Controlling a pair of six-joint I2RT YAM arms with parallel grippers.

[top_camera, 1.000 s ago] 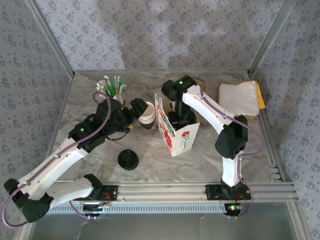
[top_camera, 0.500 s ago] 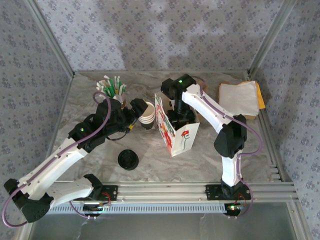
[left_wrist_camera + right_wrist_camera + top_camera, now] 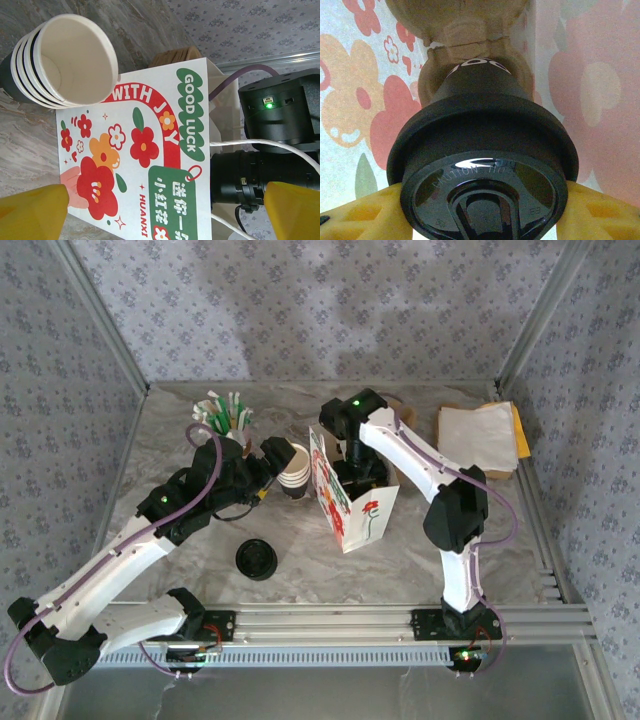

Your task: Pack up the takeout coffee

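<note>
The takeout coffee [image 3: 482, 150] shows its round black lid close up, with flowered bag walls all around it. My right gripper [image 3: 482, 212] is shut on the lid's rim, one yellow finger [image 3: 362, 215] on each side. From above, the right gripper [image 3: 358, 472] reaches down into the open top of the white flowered paper bag [image 3: 352, 512]. My left gripper [image 3: 268, 476] stands open just left of the bag, holding nothing. In the left wrist view the left gripper [image 3: 162, 215] faces the bag's printed side [image 3: 145, 150].
A stack of lidless cream cups [image 3: 293, 470] stands upright between the left gripper and the bag. A loose black lid [image 3: 256, 559] lies on the marble table [image 3: 170, 455] in front. A cup of straws [image 3: 228, 415] stands at the back left, napkins [image 3: 478, 437] at the back right.
The right arm has shifted slightly left over the bag, still holding the coffee. The left arm has not moved.
</note>
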